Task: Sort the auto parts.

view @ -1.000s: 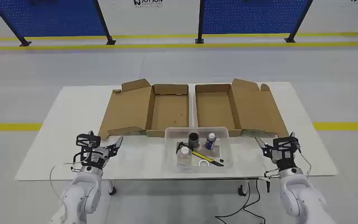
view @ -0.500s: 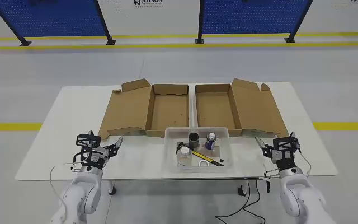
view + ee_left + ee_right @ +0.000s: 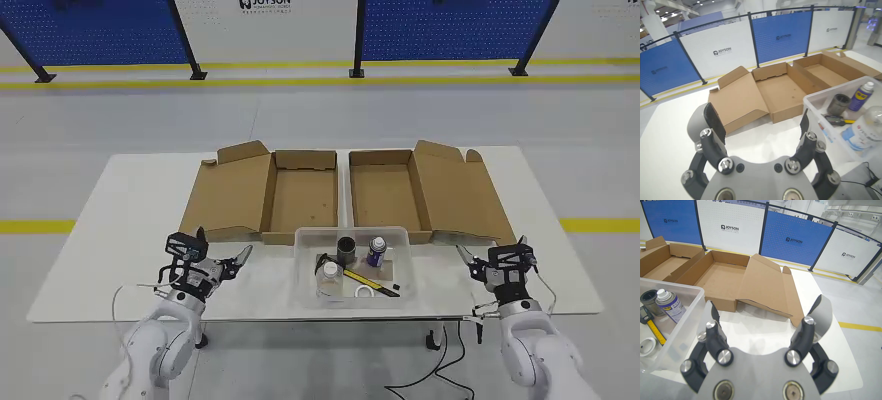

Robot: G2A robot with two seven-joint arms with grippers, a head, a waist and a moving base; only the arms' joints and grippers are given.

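A clear plastic bin (image 3: 300,270) stands at the table's front middle. It holds a dark metal cylinder (image 3: 346,246), a blue spray can (image 3: 376,250), a white bottle (image 3: 328,277), a caliper with a yellow scale (image 3: 372,283) and a white ring (image 3: 363,293). My left gripper (image 3: 222,245) hovers open and empty just left of the bin; its wrist view shows the bin's rim (image 3: 829,91) beside one finger (image 3: 804,121). My right gripper (image 3: 492,250) is open and empty to the right of the bin, whose wall (image 3: 687,317) lies close by.
Two open, empty cardboard boxes sit behind the bin, one on the left (image 3: 305,195) and one on the right (image 3: 385,192), with flaps (image 3: 225,200) (image 3: 462,190) spread outward. Bare white table lies in front of both grippers, near the front edge.
My left gripper has moved right, toward the bin, still open. The right gripper and the parts in the bin have not moved.
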